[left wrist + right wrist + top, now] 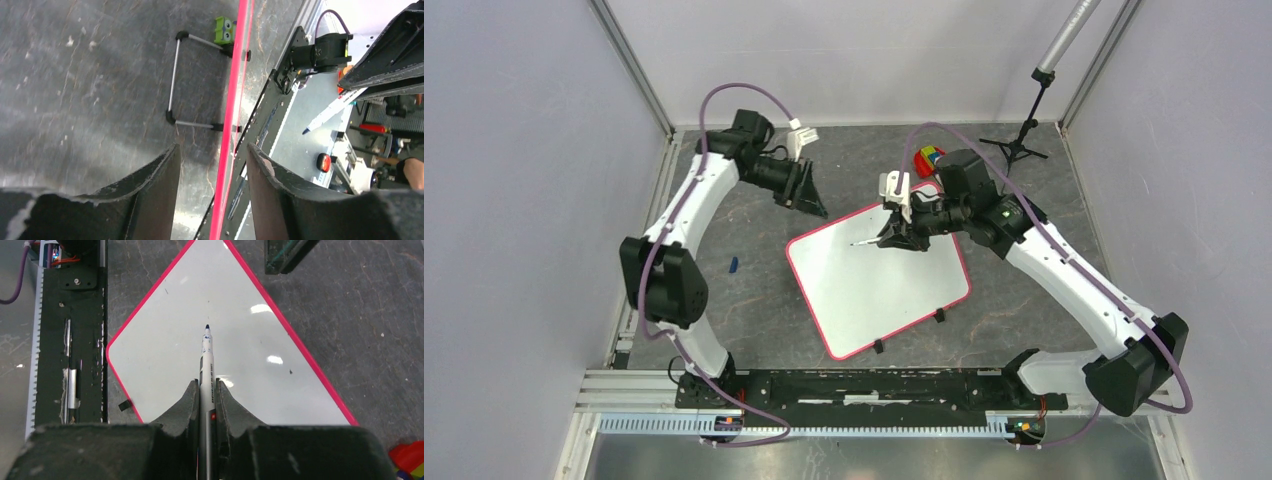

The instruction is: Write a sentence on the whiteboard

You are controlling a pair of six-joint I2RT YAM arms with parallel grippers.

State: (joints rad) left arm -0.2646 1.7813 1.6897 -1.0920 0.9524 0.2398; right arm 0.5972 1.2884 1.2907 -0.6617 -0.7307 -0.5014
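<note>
The whiteboard (874,290) lies tilted on the grey table, white with a pink-red rim. Its face is blank in the right wrist view (165,355); no blue sentence shows on it. My right gripper (894,238) is shut on a white marker (206,365) with a blue tip, which points over the board's far part. I cannot tell if the tip touches. My left gripper (812,205) is open at the board's far left corner. In the left wrist view the pink rim (232,115) runs between its fingers (212,150) without touching them.
A small blue cap (734,265) lies left of the board. A colourful toy (929,158) and a black tripod stand (1021,140) are behind it. Black clips (939,316) sit on the board's near edge. The black base rail (864,385) runs along the front.
</note>
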